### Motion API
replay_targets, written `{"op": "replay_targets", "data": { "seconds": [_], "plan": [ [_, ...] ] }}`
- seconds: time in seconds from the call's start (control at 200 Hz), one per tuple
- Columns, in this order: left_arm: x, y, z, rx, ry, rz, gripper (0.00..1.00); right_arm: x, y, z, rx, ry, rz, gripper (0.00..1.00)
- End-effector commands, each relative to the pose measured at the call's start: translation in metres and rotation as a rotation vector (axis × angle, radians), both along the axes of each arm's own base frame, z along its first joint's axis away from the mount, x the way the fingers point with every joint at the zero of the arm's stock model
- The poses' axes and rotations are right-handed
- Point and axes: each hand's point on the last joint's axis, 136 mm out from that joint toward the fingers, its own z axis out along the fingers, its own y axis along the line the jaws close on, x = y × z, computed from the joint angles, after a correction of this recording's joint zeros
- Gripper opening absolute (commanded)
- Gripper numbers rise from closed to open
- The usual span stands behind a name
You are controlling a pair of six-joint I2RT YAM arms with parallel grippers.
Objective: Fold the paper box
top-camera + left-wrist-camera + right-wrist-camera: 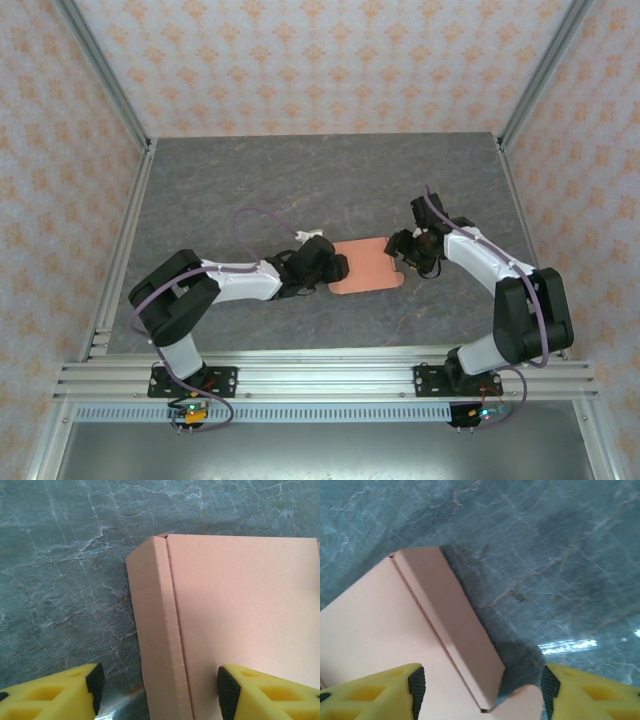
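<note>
The paper box [365, 266] is a salmon-orange card sheet lying flat on the grey table between my two arms. My left gripper [335, 270] is at its left edge. In the left wrist view the paper box [240, 605] has a narrow side flap [152, 615] creased along its edge, and my left gripper [160, 687] stands open astride that flap without touching it. My right gripper [403, 250] is at the right edge. In the right wrist view the paper box [375, 625] has a side flap [450, 620] tilted up, and my right gripper [480, 687] is open astride it.
The grey marbled table [300, 180] stretches back to patterned walls and aluminium posts [105, 70]. A white connector on a purple cable [305, 236] lies just behind my left wrist. A rounded card tab [525, 702] lies near the right fingers.
</note>
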Motion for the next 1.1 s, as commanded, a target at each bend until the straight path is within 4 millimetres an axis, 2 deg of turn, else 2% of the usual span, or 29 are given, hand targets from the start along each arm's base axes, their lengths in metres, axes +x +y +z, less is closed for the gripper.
{"op": "replay_targets", "data": {
  "seconds": [0.0,0.08,0.175,0.38,0.526,0.821,1.031,1.056,1.071,1.096],
  "plan": [
    [-0.003,0.011,-0.020,-0.027,0.055,-0.036,0.63,0.015,0.033,0.026,0.203,-0.125,0.115,0.66],
    [0.001,0.016,-0.026,-0.107,0.077,-0.039,0.60,0.018,0.032,0.029,0.277,-0.133,0.079,0.68],
    [0.004,0.020,-0.028,-0.197,0.086,-0.038,0.56,0.019,0.025,0.022,0.304,-0.111,0.047,0.69],
    [0.007,0.014,-0.033,-0.320,0.103,-0.044,0.44,0.009,0.046,0.006,0.441,-0.027,0.106,0.69],
    [0.011,0.011,-0.033,-0.432,0.117,-0.036,0.38,0.007,0.049,-0.006,0.464,0.014,0.107,0.70],
    [0.016,0.028,-0.032,-0.483,0.118,0.009,0.30,0.006,0.043,-0.008,0.425,0.030,0.084,0.72],
    [0.020,0.035,-0.025,-0.543,0.113,0.025,0.29,0.007,0.047,-0.008,0.460,0.030,0.065,0.73],
    [0.020,0.035,-0.026,-0.541,0.117,0.024,0.29,0.008,0.048,-0.007,0.470,0.029,0.062,0.73],
    [0.018,0.037,-0.036,-0.527,0.139,0.033,0.29,0.008,0.049,-0.008,0.478,0.030,0.060,0.73],
    [0.017,0.037,-0.038,-0.522,0.143,0.032,0.29,0.009,0.051,-0.007,0.492,0.026,0.060,0.73]
  ]
}}
